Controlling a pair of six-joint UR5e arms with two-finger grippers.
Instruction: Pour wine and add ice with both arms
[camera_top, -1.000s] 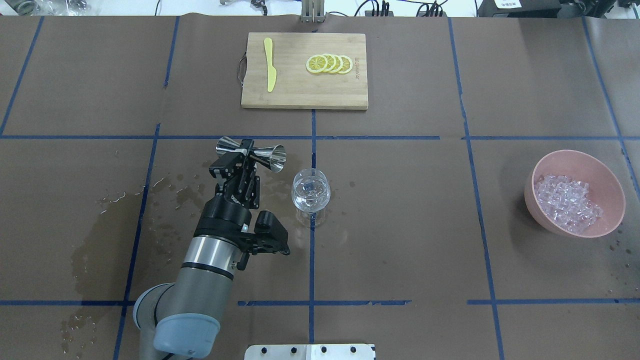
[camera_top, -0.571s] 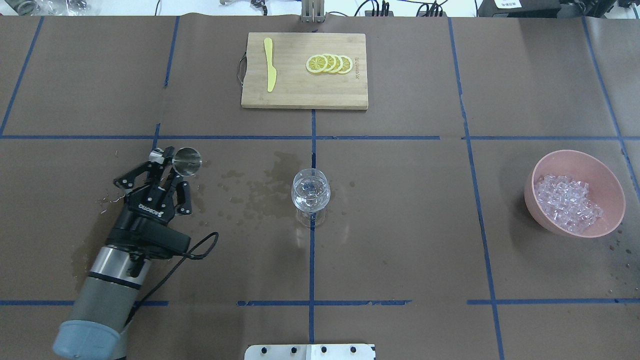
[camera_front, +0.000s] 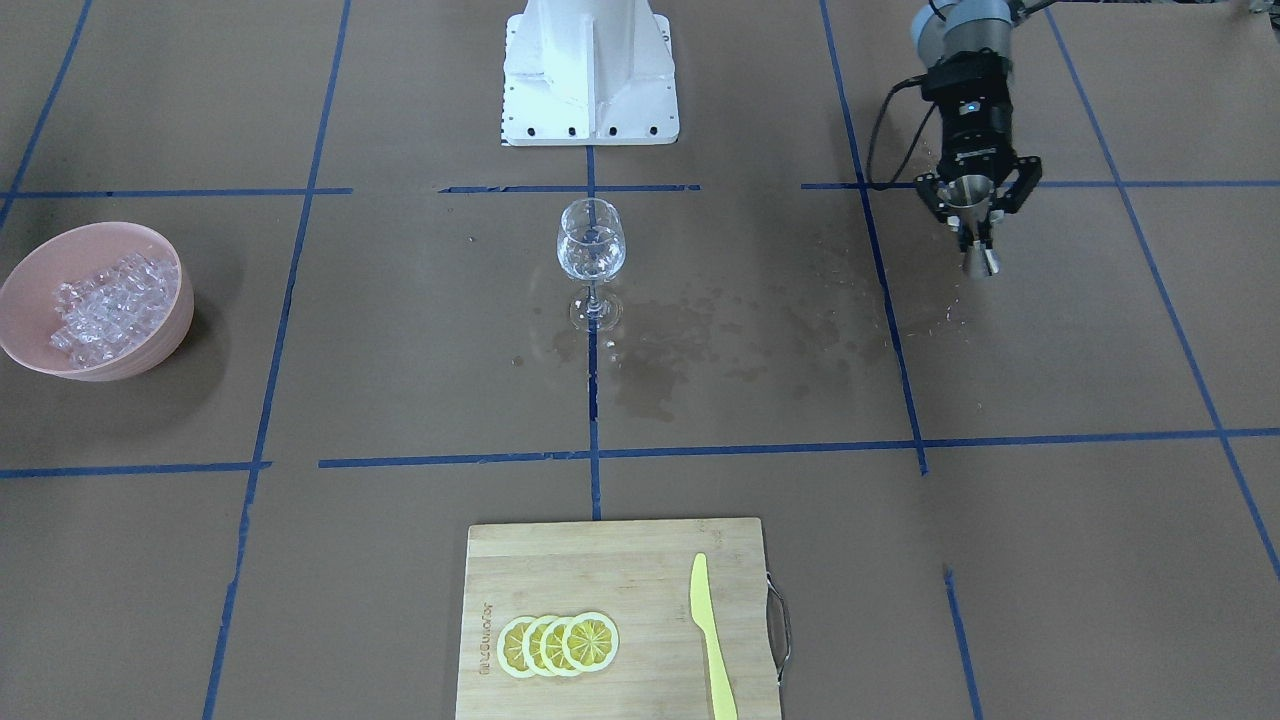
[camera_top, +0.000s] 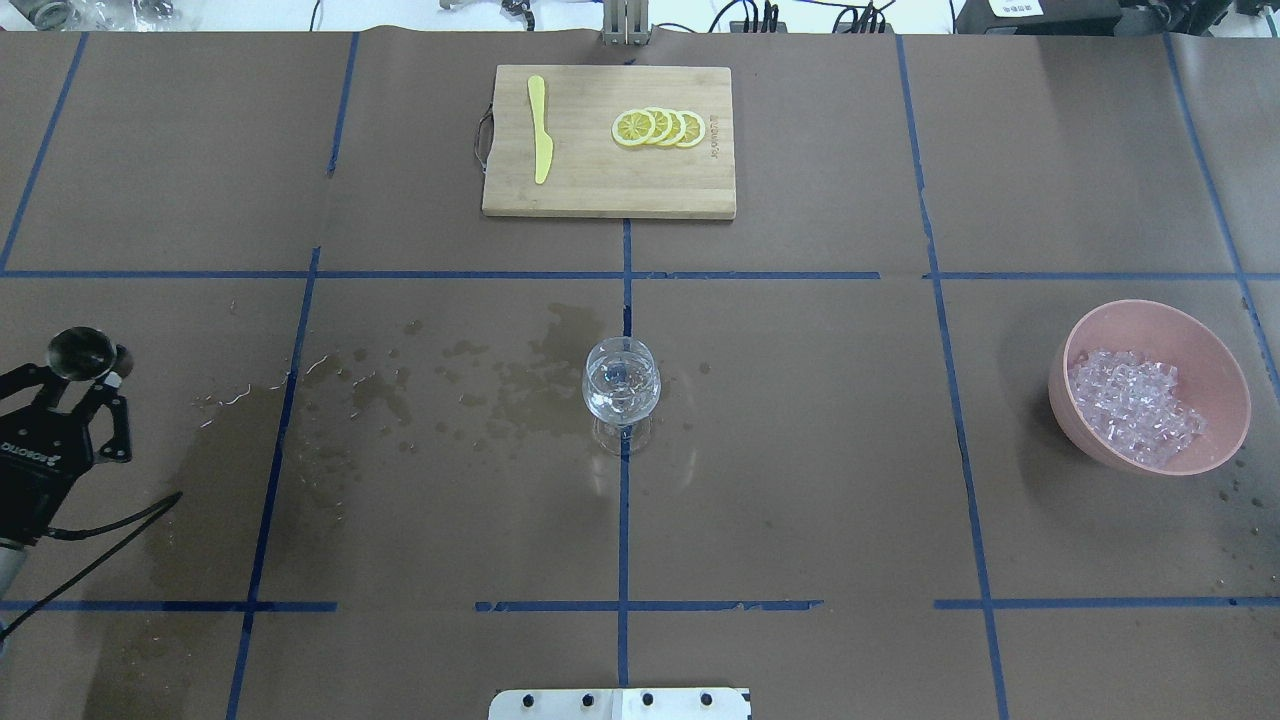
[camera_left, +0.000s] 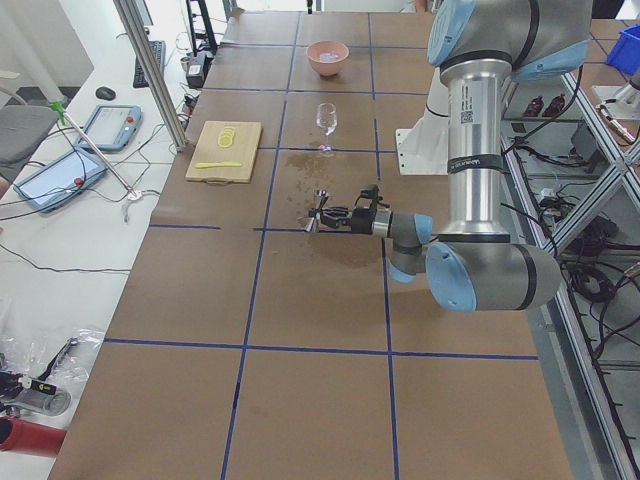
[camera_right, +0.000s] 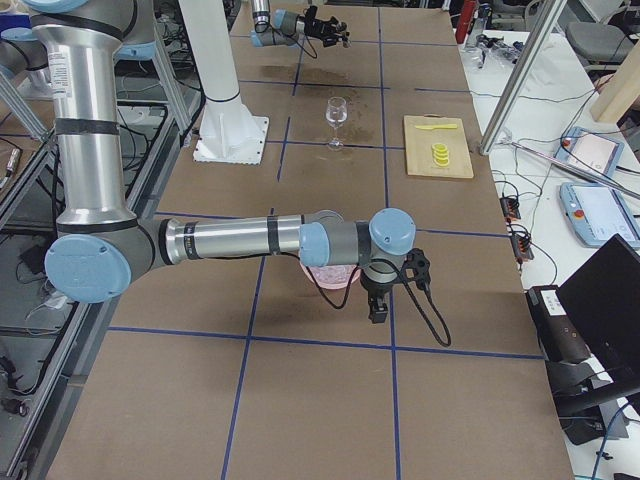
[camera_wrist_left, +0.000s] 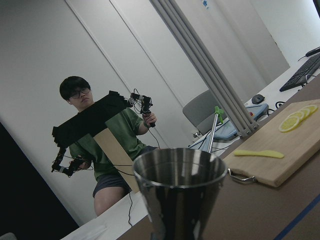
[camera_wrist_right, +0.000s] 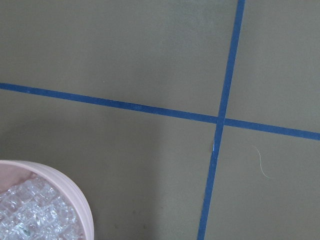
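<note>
Though the left gripper (camera_front: 977, 230) sits out by the left edge of the table (camera_top: 800, 450), I see it clamped on 1 upright metal measuring cup (camera_top: 82, 350). The glass (camera_top: 621, 385) at the table's centre holds the wine (camera_front: 590, 262). The ice (camera_top: 1135, 405) fills a pink bowl (camera_top: 1215, 360) near the right edge; I cannot tell whether the right gripper is open or shut

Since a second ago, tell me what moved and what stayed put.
The left gripper, still shut on the steel jigger, swung away from the wine glass, far out to the robot's left. The jigger, tipped on its side beside the glass rim a second ago, now stands upright. Nothing was let go. The glass, pink bowl, ice, cutting board, lemon slices and yellow knife did not move.
</note>
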